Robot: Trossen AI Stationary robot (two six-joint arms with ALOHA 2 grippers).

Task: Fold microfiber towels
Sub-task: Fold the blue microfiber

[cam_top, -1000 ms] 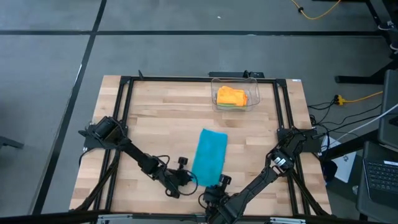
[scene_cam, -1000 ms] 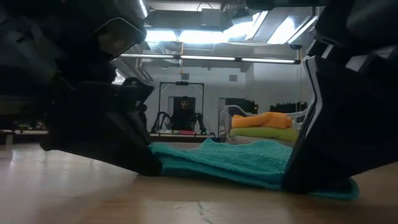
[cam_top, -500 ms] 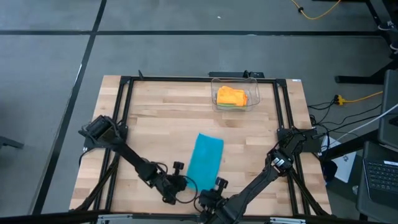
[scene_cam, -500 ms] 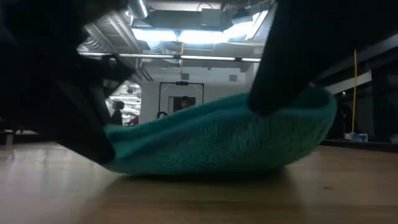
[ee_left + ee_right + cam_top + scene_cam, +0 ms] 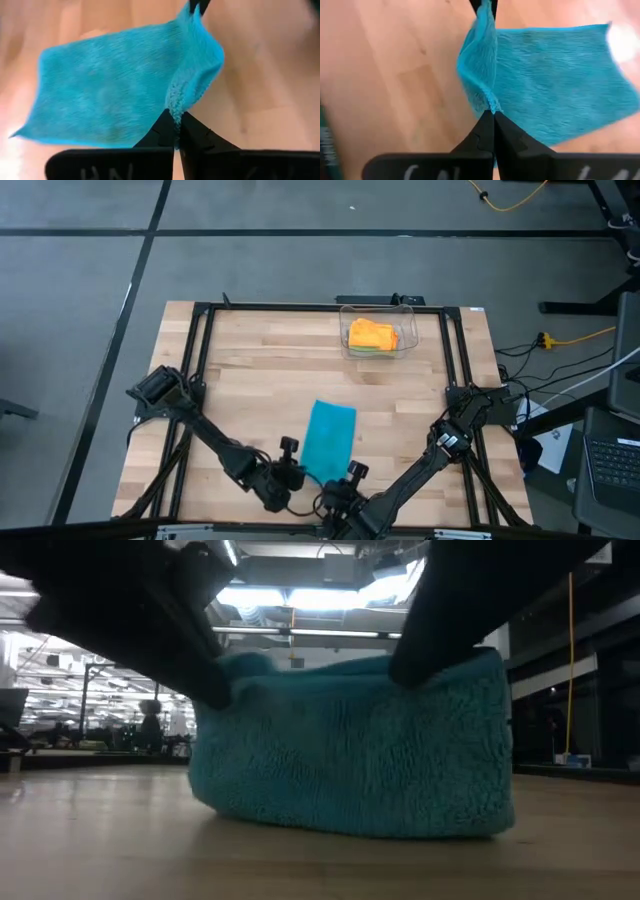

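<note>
The soft teal blue microfiber towel (image 5: 328,440) lies on the pale butcher-block wooden bench (image 5: 260,360), well short of the clear plastic bin (image 5: 378,330) that sits at the bench's far edge, and its near edge is now lifted off the wood. A second ago that edge lay flat and low; half a second ago it had begun to rise into a hump; now, in the low view, the towel (image 5: 355,745) stands as a tall folded wall hanging from two pinched corners. The left hand (image 5: 291,472) is clenched on the towel's near left corner, its dark fingers (image 5: 167,131) pressed together with the fabric caught between them (the wrist view shows the pile bunched right at the tips). The right hand (image 5: 349,477) is clenched the same way on the near right corner, fingers (image 5: 492,131) shut on the cloth. From above, the towel looks shorter than before, its near end lifted while the far end rests flat on the bench. Inside the bin, a folded orange microfiber towel (image 5: 372,334) sits on top of a lime green one (image 5: 372,351), of which only an edge shows; they have not moved since the earlier frames.
</note>
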